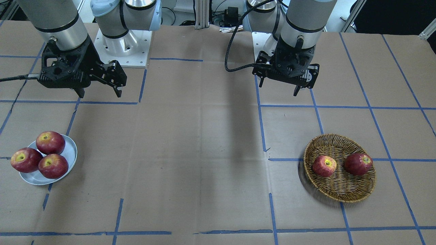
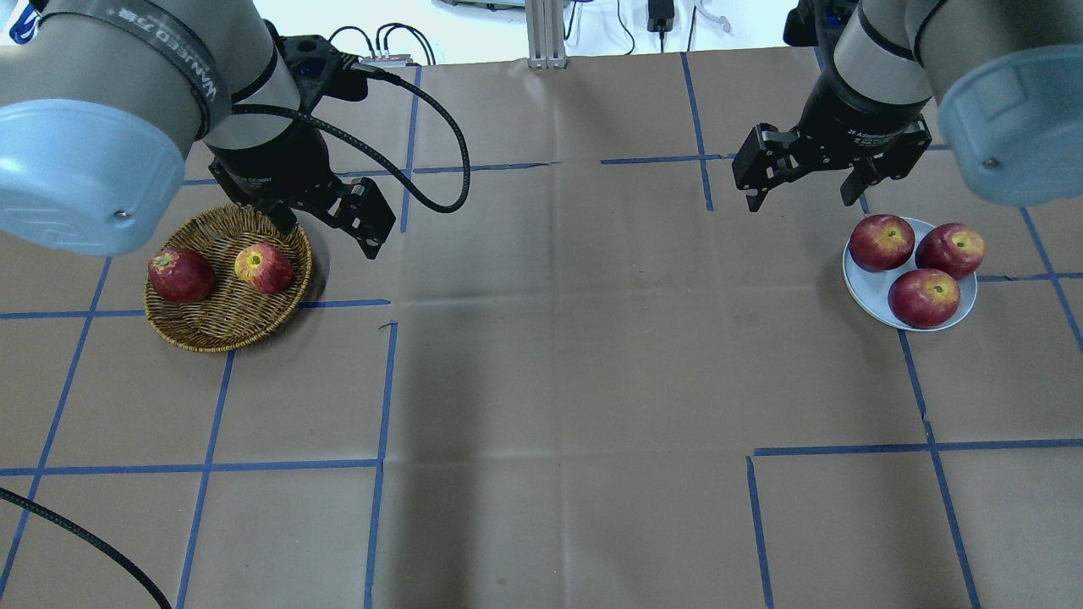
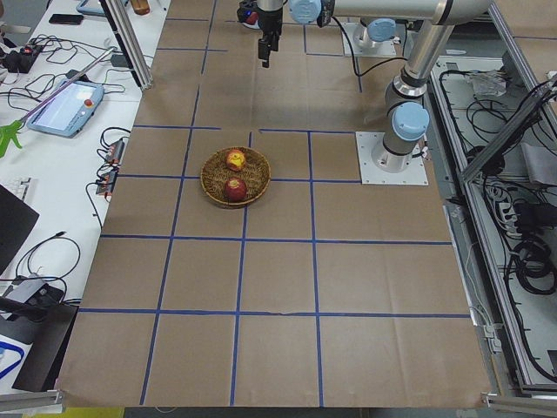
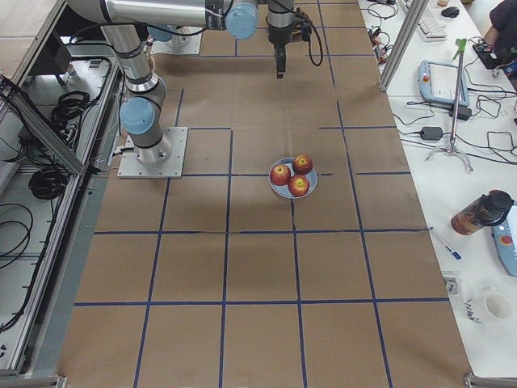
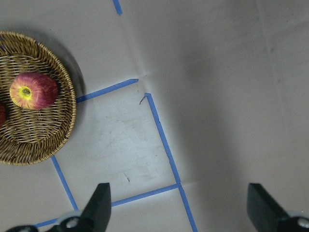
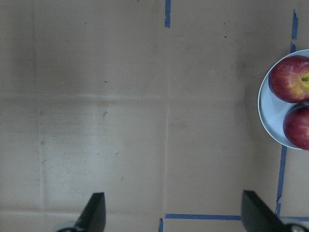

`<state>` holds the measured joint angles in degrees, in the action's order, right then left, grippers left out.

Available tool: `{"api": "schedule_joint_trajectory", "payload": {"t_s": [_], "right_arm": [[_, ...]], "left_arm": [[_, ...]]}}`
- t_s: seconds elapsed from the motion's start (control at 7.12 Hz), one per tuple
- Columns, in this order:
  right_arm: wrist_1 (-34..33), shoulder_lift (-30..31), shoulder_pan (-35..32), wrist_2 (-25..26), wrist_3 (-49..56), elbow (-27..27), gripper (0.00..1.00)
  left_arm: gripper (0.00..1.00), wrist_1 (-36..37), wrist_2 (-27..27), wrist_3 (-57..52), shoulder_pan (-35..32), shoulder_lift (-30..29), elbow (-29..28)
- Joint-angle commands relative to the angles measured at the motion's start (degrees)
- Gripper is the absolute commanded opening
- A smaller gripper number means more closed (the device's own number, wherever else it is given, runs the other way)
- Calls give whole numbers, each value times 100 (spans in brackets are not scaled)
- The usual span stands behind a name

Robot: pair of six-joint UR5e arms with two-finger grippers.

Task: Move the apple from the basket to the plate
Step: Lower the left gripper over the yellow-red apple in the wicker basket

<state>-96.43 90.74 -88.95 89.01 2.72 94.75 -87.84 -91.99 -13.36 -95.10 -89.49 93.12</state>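
The wicker basket holds the streaky red apple with its yellow stem hollow up, and a darker red apple. They also show in the front view, the basket and the apple, and in the left wrist view, the basket and the apple. My left gripper is open and empty, high above the bare table beside the basket. The grey-white plate carries three deep red apples. My right gripper is open and empty, up and to the left of the plate.
The table is brown paper with a blue tape grid. The three apples almost fill the plate. Two of them show at the right edge of the right wrist view. The arm bases stand at the robot's side of the table.
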Motion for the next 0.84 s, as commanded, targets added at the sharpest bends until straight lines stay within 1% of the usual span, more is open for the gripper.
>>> {"api": "schedule_joint_trajectory", "payload": {"t_s": [0.0, 0.56, 0.7], "right_arm": [[1, 5, 0, 11, 0, 0, 100], [10, 5, 0, 20, 0, 9, 100], [1, 5, 0, 20, 0, 9, 100]], "left_arm": [[99, -92, -12, 9, -9, 185, 57], [99, -101, -21, -9, -9, 239, 154], [99, -6, -38, 0, -9, 161, 154]]}}
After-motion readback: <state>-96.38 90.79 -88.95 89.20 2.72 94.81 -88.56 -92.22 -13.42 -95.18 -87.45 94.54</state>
